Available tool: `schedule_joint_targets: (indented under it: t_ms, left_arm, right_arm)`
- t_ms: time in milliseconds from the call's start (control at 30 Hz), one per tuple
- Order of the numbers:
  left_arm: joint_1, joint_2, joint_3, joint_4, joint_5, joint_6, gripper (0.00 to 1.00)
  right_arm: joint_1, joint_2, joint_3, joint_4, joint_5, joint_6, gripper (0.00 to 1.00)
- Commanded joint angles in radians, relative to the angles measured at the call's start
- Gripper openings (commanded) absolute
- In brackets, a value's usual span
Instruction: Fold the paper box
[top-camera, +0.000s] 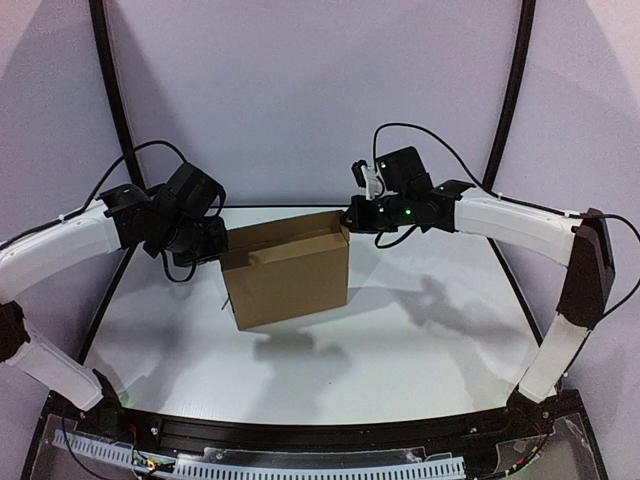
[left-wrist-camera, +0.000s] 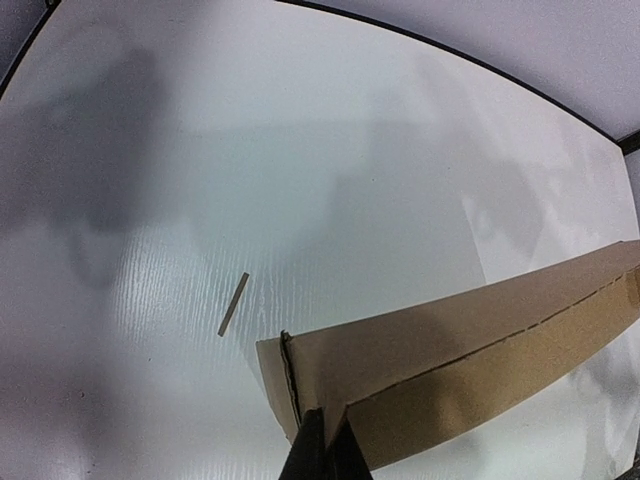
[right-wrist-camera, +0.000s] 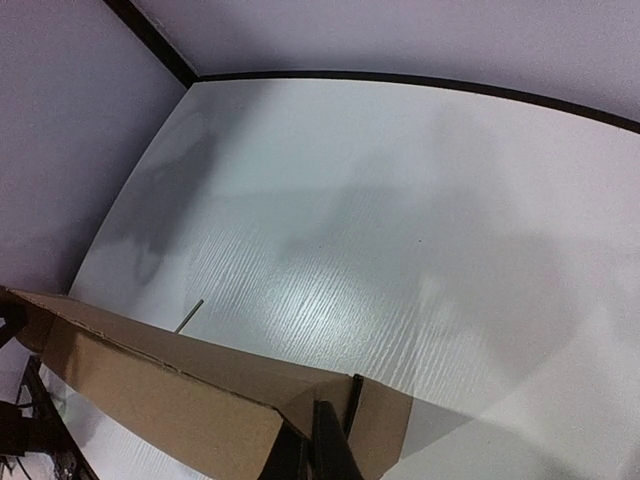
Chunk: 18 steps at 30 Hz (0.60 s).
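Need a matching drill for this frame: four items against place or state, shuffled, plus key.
1. paper box
2. left gripper
3. right gripper
4. thin strip

A. lying loose on the white table
B. shut on the box's left end
C. brown, gripped at both ends
D. shut on the box's right end

Pairs: 1-C, 2-B, 3-D, 4-A
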<state>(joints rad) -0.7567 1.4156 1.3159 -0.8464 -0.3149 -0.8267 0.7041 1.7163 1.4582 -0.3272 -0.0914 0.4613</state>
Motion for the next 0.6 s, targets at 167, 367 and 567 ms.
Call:
schedule_joint_targets:
  t_ms: [167,367,567]
  left_arm:
    - [-0.042,0.072,-0.071,-0.181,0.109,-0.015,0.01]
    - [-0.070,0.064,-0.135,-0.140,0.101,-0.050,0.01]
    - [-0.093,0.042,-0.209,-0.058,0.095,-0.077,0.01]
  right_arm:
    - [0.074,-0.030,-0.135,0.087,0.023,-0.064,0.00]
    - [0.077,-0.070,-0.291,0.256,0.004,-0.065,0.00]
    - [0.081,-0.109,-0.404,0.371,0.017,-0.077,0.00]
